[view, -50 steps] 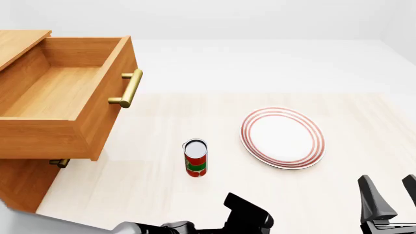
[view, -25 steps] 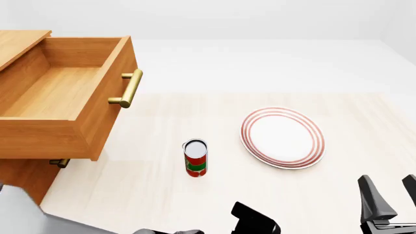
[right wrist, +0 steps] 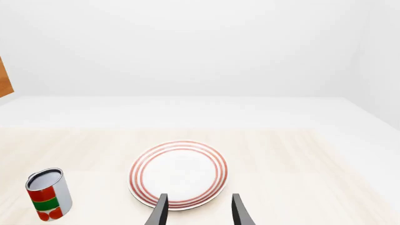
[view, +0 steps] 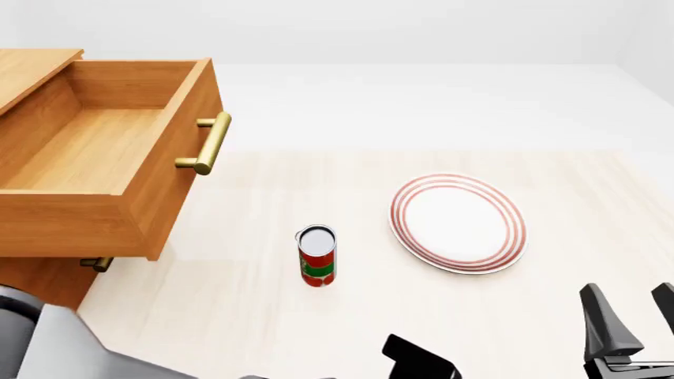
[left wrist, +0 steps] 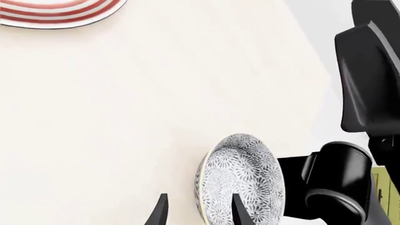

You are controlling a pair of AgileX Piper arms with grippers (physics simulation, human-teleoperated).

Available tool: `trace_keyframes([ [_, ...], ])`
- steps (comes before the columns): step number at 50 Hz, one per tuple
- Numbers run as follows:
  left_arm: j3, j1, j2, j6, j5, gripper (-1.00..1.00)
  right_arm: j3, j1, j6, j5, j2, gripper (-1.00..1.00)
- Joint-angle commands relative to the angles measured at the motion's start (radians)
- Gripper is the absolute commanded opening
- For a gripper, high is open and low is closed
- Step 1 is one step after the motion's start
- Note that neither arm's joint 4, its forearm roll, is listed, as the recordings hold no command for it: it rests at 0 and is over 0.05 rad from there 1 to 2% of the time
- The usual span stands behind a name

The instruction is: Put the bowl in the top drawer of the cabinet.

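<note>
The speckled grey-blue bowl (left wrist: 240,183) shows only in the left wrist view, lying on the pale table beside the right arm's black links (left wrist: 368,79). My left gripper (left wrist: 198,213) is open right at the bowl: one fingertip (left wrist: 237,208) is over its patterned inside, the other off its rim. In the front view the bowl is out of frame, and the left arm's black end (view: 419,361) shows at the bottom edge. The top drawer (view: 106,150) of the cabinet (view: 31,288) stands pulled out and empty, its brass handle (view: 205,144) facing right. My right gripper (view: 632,320) is open and holds nothing.
A red-and-green can (view: 317,255) stands upright mid-table. A red-ringed white plate (view: 457,223) lies to its right, ahead of the right gripper (right wrist: 198,213). The lower drawer's small brass handle (view: 97,264) peeks out under the open drawer. The left arm's grey link (view: 53,347) fills the bottom left corner.
The left arm's black end has sunk toward the bottom edge of the front view, and its grey link has swung up at bottom left. Right arm, can and plate are unmoved.
</note>
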Motion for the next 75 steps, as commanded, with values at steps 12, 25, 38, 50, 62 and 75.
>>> trace_keyframes([
  [12,-0.021,-0.011,0.053,-0.026,-0.018,1.00,0.000,0.000,0.000,0.000,0.000,1.00],
  [25,-0.030,-0.016,0.083,-0.038,-0.031,1.00,0.000,0.000,0.000,0.000,0.000,1.00],
  [38,-0.039,-0.020,0.103,-0.046,-0.040,1.00,0.000,0.000,0.000,0.000,0.000,1.00],
  [50,-0.038,-0.020,0.105,-0.050,-0.042,1.00,0.000,0.000,0.000,0.000,0.000,1.00],
  [62,-0.027,0.018,0.086,-0.033,-0.027,-1.00,0.000,0.000,-0.001,0.000,0.000,1.00],
  [75,-0.009,0.051,0.033,-0.011,0.004,-1.00,0.000,0.000,0.000,0.000,0.000,1.00],
])
